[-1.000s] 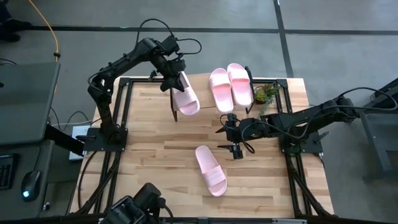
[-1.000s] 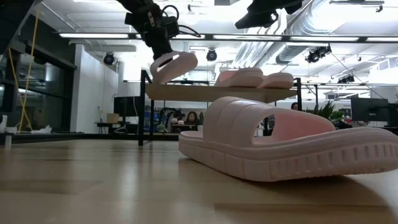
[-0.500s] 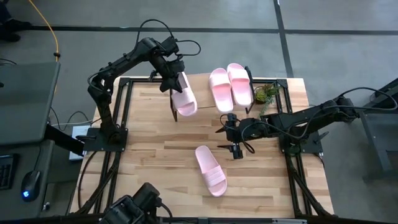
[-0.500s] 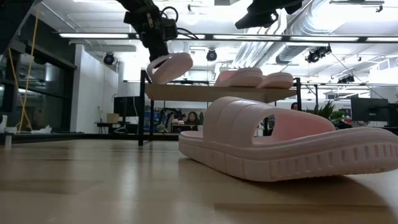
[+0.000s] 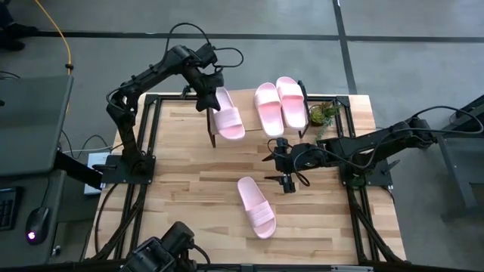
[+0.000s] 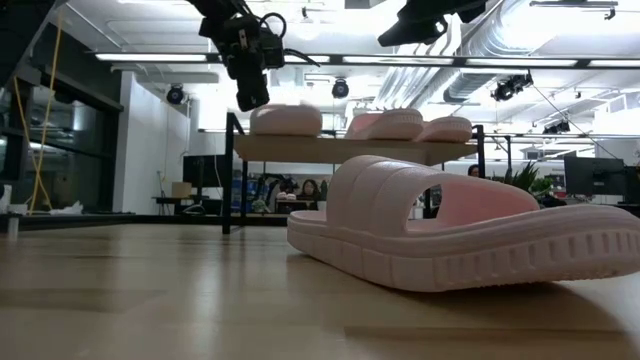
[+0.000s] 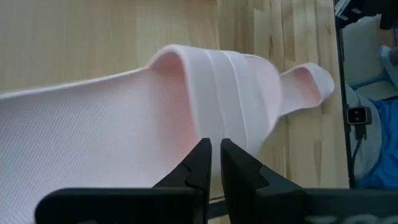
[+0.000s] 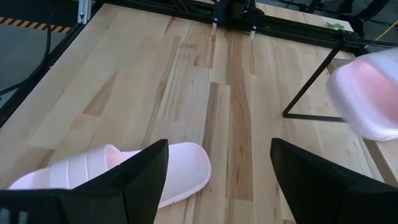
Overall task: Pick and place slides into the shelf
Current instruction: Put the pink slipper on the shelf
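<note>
Left wrist view: left gripper point(image 7: 215, 163) jaws barely parted above ribbed pink rubber slide point(image 7: 155, 112); right gripper point(image 8: 217, 180) wide open, empty.

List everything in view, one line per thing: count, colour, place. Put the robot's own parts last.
Slides on the shelf: three, pale pink; one at the shelf's left end beside the left gripper, two side by side toward its right.
Slide on the table: one, pale pink, lying flat near the table's front middle.
Shelf: one, light wood on thin black legs, at the table's far edge.
Table: one, light wood, in a black frame.
Plant: one, green, at the shelf's right end.
Left gripper: one, dark, at the left slide's far end, jaws barely parted.
Right gripper: one, dark, open, over the table just right of the slide lying there.
</note>
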Tool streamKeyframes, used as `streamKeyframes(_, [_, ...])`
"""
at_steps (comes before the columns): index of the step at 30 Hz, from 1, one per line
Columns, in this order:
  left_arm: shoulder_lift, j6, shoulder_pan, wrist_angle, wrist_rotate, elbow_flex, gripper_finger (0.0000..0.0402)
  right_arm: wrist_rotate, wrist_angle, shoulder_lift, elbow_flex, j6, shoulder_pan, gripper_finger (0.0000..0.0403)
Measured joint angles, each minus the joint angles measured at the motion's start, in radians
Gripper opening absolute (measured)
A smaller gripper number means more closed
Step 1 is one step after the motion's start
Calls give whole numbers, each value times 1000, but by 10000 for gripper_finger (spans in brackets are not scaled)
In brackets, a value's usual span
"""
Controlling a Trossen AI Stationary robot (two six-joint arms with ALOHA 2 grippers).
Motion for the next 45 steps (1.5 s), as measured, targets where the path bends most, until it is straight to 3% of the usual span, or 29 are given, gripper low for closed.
streamKeyframes(13, [-1, -77, -1, 37, 8, 33, 24, 103, 1, 0, 0, -13, -1, 273])
streamKeyframes(19, [-3, -122, -15, -11, 79, 189, 24, 119, 2, 0, 0, 20, -46, 273])
streamKeyframes(26, [-4, -146, -117, -104, 90, 502, 24, 116, 3, 0, 0, 56, -105, 273])
streamKeyframes(28, [-56, -172, -161, -26, 95, 474, 24, 115, 3, 0, 0, 62, -117, 273])
streamKeyframes(31, [-139, -173, -226, 54, 22, 448, 24, 73, 9, 0, 0, 71, -144, 273])
streamKeyframes(38, [-246, -189, -349, 58, -196, 474, 24, 8, 44, 0, 0, 74, -185, 273])
streamKeyframes(45, [-284, -254, -462, 31, -280, 474, 24, -45, 66, 0, 0, 55, -225, 273])
